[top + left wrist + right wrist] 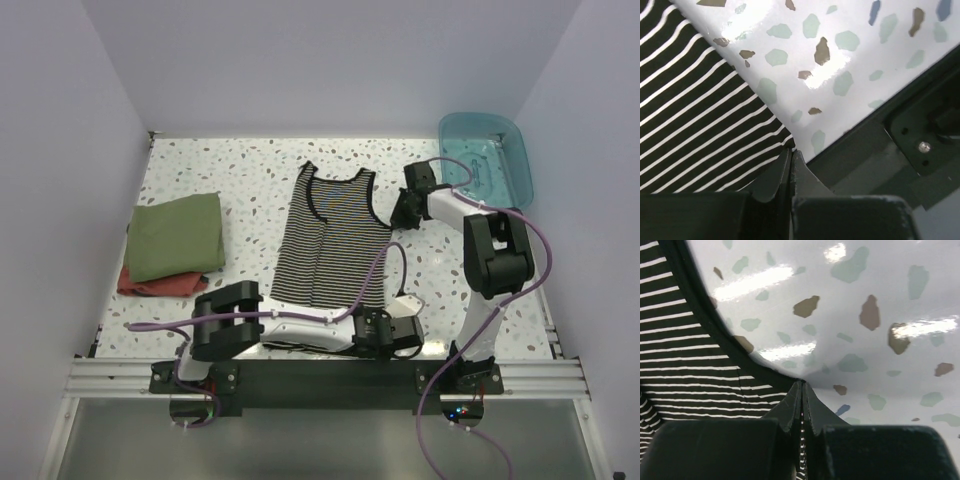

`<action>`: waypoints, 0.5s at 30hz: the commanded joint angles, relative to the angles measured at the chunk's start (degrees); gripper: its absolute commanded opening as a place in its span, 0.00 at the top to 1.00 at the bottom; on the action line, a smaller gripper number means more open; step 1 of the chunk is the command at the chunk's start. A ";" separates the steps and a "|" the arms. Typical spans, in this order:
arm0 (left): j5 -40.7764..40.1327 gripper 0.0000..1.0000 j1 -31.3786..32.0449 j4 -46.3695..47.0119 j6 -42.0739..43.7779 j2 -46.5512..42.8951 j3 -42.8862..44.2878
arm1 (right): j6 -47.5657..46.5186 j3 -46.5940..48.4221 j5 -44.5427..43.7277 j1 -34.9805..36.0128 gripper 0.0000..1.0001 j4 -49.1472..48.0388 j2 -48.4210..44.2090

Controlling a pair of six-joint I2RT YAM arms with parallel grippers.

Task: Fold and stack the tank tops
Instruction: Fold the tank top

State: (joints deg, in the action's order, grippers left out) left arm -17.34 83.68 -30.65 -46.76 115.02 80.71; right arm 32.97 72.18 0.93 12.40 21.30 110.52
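Observation:
The striped tank top (330,240) lies flat in the middle of the table, neck at the far end. My left gripper (385,335) is shut on its near right hem corner; in the left wrist view the jaws (791,152) pinch the striped cloth (700,120). My right gripper (403,212) is shut on its right armhole edge; the right wrist view shows striped cloth (690,350) between the closed fingers (802,386). The olive-green tank top (177,235) lies folded at the left.
A rust-red folded cloth (160,283) lies under the green top. A clear blue bin (487,155) stands at the far right. The black frame rail (330,375) runs along the near edge, close to my left gripper.

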 commanded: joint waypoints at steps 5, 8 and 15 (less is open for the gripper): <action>-0.15 1.00 0.43 9.64 -0.17 -13.94 -8.36 | -1.86 1.91 -1.72 -2.12 1.00 4.62 -6.19; 0.20 1.00 -0.27 11.58 -1.74 -17.19 -12.49 | -1.77 3.14 -1.10 -2.03 1.00 5.68 -6.98; -1.11 1.00 -1.41 15.54 -6.84 -24.48 -22.59 | -0.63 5.59 -1.89 0.60 1.00 7.09 -6.99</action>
State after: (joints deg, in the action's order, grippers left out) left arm -17.21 82.61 -18.96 -49.69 94.59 61.93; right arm 32.32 74.78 0.25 11.55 27.55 105.97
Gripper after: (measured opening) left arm 0.018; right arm 0.007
